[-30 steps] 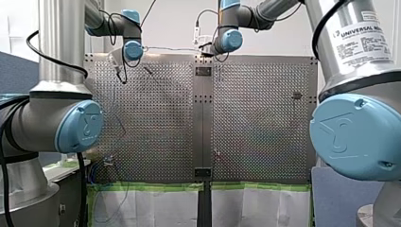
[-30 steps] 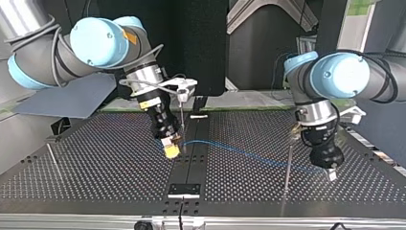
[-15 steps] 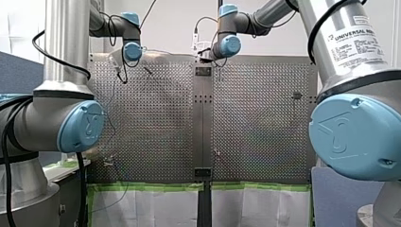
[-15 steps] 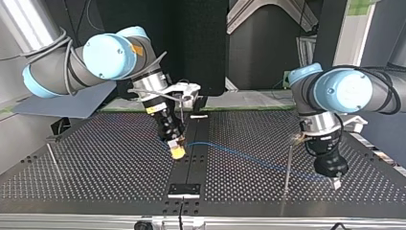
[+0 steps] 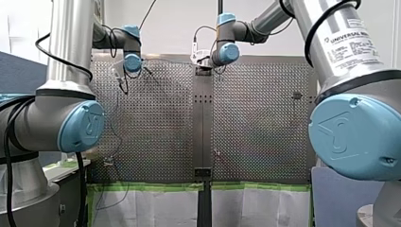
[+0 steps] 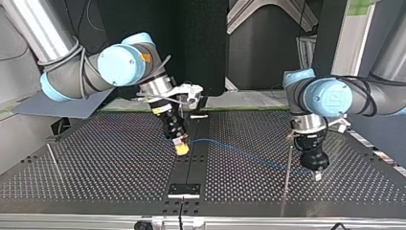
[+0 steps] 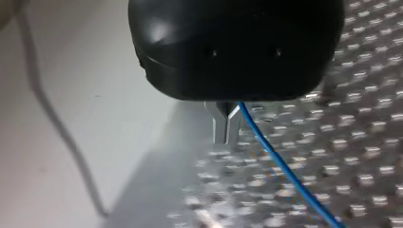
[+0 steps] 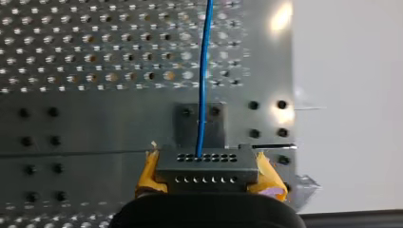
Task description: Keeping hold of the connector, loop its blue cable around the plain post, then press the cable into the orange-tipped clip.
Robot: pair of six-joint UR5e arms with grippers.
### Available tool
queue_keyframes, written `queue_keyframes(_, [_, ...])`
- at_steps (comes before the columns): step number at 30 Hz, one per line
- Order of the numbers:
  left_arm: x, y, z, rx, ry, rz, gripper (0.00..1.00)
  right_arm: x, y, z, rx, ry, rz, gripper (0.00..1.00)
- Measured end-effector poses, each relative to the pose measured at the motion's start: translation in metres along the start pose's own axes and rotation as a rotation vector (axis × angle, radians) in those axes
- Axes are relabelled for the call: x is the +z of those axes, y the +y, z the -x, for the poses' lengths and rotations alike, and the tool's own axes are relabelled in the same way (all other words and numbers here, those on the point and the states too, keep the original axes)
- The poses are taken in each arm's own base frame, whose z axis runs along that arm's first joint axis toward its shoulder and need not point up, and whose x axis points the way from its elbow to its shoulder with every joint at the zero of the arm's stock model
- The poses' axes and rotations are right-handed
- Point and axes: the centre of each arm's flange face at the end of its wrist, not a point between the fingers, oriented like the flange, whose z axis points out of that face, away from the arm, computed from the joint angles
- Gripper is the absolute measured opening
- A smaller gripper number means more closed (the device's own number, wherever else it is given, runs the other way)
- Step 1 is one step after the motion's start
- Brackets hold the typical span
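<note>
Top view: at the left, our right arm comes in over the dark worktop (image 6: pixel 95 158), which is full of little holes. Our right end effector (image 6: pixel 181 148) points down near the middle of the worktop. In the right wrist view its yellow pads (image 8: pixel 148 173) squeeze both sides of the gray connector (image 8: pixel 206 166), so it is closed tight on it. The connector has rows of small holes, and the blue cable (image 6: pixel 249 157) comes out of one of them.

In the top view the cable runs from the connector toward the right, low over the worktop. Next comes a thin metal post (image 6: pixel 287 177), standing up on the worktop. The cable crosses it in this view, and we cannot tell if they touch.

Just right of the post is our left end effector (image 6: pixel 316 175), black and pointing down. The cable ends there. In the left wrist view its two metal fingers (image 7: pixel 218 130) are pressed together on the cable, which comes out at their side and goes off over the worktop.
</note>
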Motion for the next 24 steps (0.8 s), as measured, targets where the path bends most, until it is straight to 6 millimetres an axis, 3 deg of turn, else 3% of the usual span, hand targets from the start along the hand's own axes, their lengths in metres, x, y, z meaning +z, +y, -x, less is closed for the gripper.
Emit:
queue_keyframes(4, [0.002,0.008,-0.015,-0.001,0.021,0.013,0.00,0.004,0.001,0.011,-0.003,-0.013,0.001,0.00])
queue_keyframes(14, [0.003,0.014,-0.021,0.003,0.024,0.034,0.00,0.006,0.002,0.020,-0.012,-0.027,0.007,0.00])
queue_keyframes(18, [0.004,0.015,-0.033,0.008,0.052,0.024,0.00,0.008,0.002,0.024,-0.013,-0.032,0.008,0.00])
queue_keyframes(24, [0.005,0.015,-0.042,0.006,0.073,0.006,0.00,0.015,0.006,0.045,-0.012,-0.054,0.016,0.00])
